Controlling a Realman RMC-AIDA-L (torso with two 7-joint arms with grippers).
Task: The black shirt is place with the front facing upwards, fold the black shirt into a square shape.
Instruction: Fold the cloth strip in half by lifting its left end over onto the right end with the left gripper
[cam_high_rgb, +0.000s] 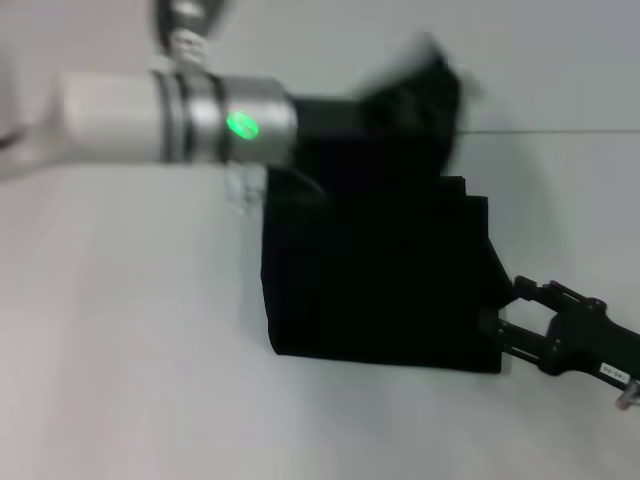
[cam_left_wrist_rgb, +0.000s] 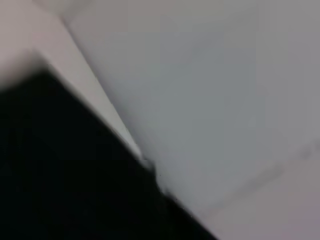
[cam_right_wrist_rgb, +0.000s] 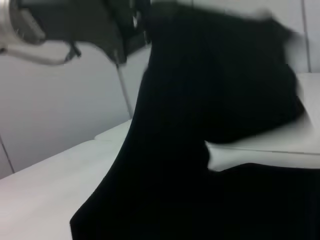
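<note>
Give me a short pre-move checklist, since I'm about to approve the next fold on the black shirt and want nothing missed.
1. Far part of the plain black cotton shirt lifted off the white table: ok, raised fabric shows at the far edge.
2. Left gripper holding that raised fabric: ok, it is closed on it.
3. Right gripper at the shirt's near right corner: ok, its fingers are at the edge.
4. Right gripper pinching fabric: cannot tell.
5. Lower part lying flat and roughly rectangular: ok.
6. Square shape finished: not ok, the raised part is not yet laid down.
</note>
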